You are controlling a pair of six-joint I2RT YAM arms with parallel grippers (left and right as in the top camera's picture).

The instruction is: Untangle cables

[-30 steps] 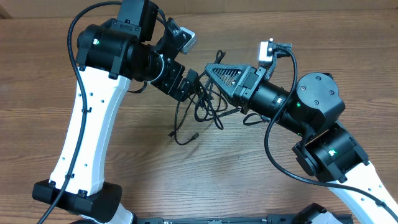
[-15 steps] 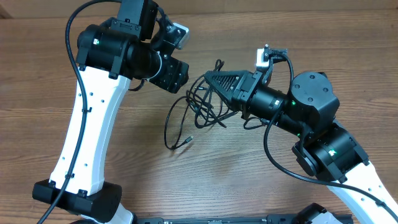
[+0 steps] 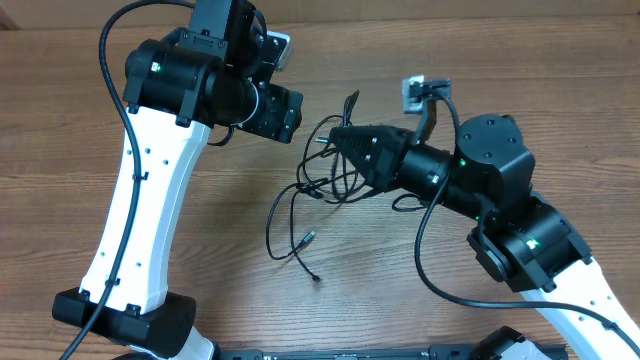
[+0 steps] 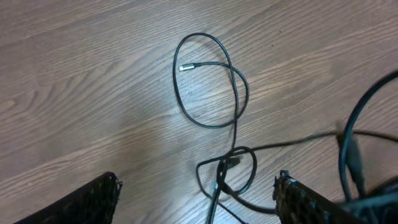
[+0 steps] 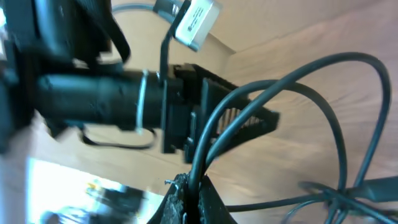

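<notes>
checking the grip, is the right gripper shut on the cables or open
Shut on the cables: the right wrist view shows the right gripper pinching one black cord.

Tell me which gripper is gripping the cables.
The right gripper, its jaws shut on a black strand of the cables; the left gripper stands wide open above them.

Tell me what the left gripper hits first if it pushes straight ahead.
The left gripper would likely meet the cables looped ahead of its open jaws, then the table; depth is unclear.
</notes>
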